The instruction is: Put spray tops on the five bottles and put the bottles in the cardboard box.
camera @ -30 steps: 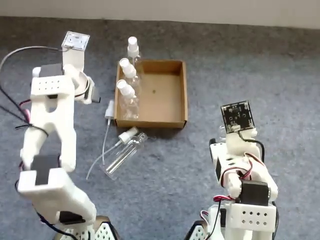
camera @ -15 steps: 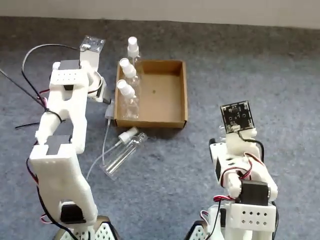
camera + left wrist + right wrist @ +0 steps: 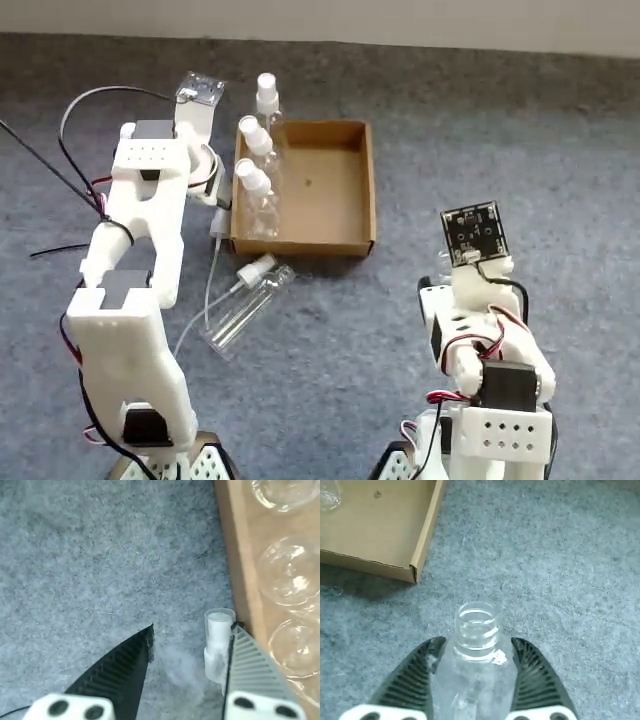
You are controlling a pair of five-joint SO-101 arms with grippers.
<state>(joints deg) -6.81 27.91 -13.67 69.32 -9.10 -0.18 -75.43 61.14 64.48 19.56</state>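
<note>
Three down, two to go. Three capped bottles (image 3: 252, 182) stand in a row along the left wall of the cardboard box (image 3: 300, 245), tops on and packed.

Your left gripper (image 3: 192, 630) is low over the carpet (image 3: 560, 150), just outside the box's left wall near its front corner. Its jaws are spread wide around a loose spray top (image 3: 217, 640). The white head rests against the pale jaw and the black jaw stands well apart, so nothing is pinched yet. By my reading, that top wants closing on before it goes anywhere.

Your right gripper (image 3: 477, 642) is clamped on an open-necked bottle (image 3: 476, 625), near the box's front right corner. It has no top, so it needs a cap and then a spot in the box.

In front of the box, a fourth bottle (image 3: 235, 315) lies on its side on the carpet. A second spray top (image 3: 257, 268) sits at its neck end, and I can't tell whether it is seated or just lying beside it. Count that bottle as unfinished too, since it isn't boxed.
</note>
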